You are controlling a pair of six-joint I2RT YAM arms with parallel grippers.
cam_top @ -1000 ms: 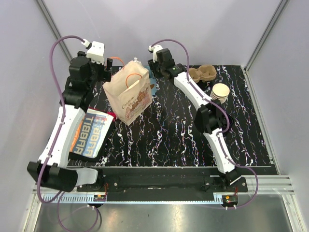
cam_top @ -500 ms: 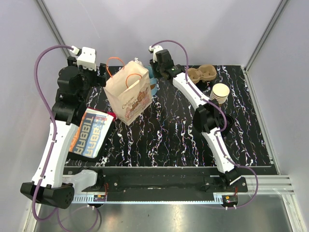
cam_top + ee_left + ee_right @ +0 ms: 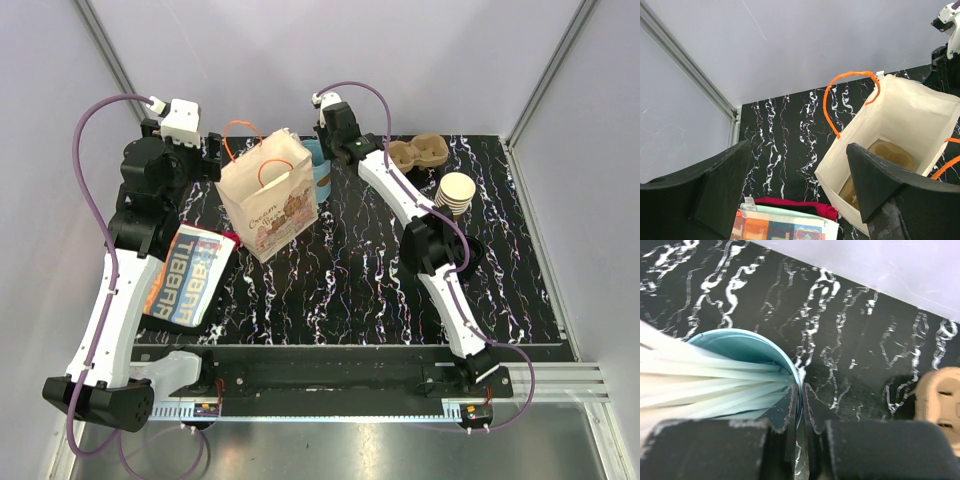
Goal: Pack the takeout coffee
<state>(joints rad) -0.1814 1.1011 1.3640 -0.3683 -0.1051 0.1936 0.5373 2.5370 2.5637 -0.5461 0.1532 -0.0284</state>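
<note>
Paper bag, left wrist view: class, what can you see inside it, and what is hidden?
On the floor of the paper bag lies a tan moulded object. The left gripper's black finger covers much of the remaining floor, so any cup there is unseen.

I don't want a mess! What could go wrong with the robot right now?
The right gripper pinches only the thin rim of the light-blue cup, so it might tip and spill its white sticks. The cup sits close beside the paper bag, so moving it could bump the bag over.
</note>
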